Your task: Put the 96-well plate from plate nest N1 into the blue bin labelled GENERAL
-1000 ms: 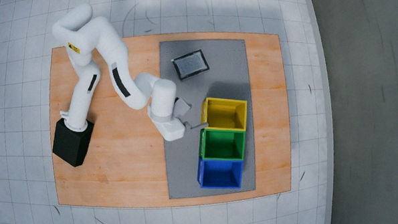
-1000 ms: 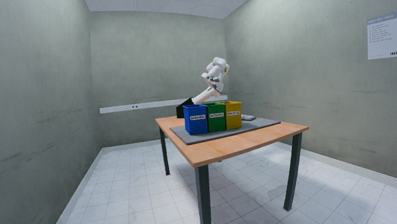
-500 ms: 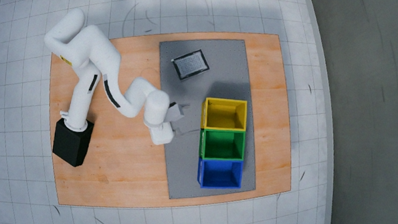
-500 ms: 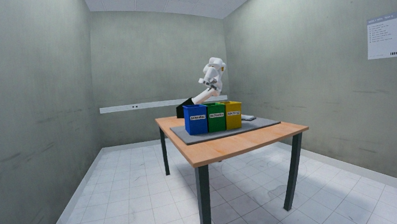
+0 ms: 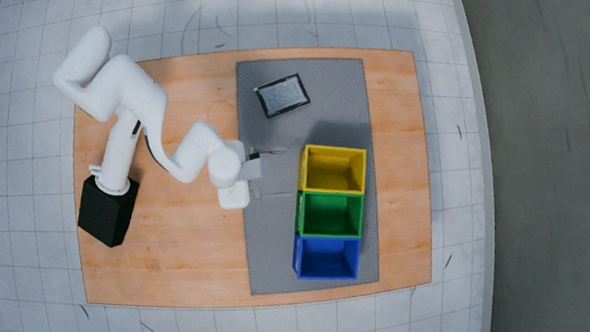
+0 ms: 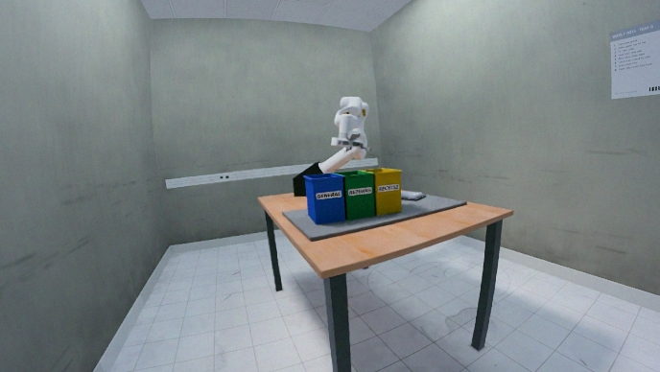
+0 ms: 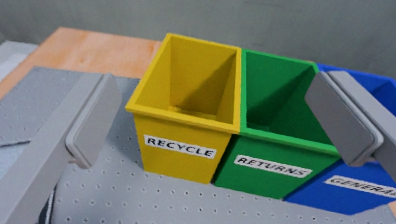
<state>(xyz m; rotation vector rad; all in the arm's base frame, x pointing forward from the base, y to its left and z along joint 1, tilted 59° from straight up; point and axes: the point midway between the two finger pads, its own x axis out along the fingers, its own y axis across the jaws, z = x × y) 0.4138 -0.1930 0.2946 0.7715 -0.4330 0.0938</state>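
Top view: 96-well plate (image 5: 283, 96) in nest (image 5: 268, 115), far left on surface mat (image 5: 327, 95). Tool (image 5: 275, 174) (image 6: 350, 143) (image 7: 224, 120) part-spread, nothing pinched. Risk: low sweep, pads clip RECYCLE bin (image 5: 334, 169) (image 6: 388, 192) (image 7: 185, 135) rim, bin tips.

In the wrist view, the right edge cuts off the blue bin (image 5: 325, 276) (image 6: 328, 208) (image 7: 320, 197) and its label at three o'clock, and in the exterior view the small print on the wall notice (image 6: 635, 62) at two o'clock is too small to read.
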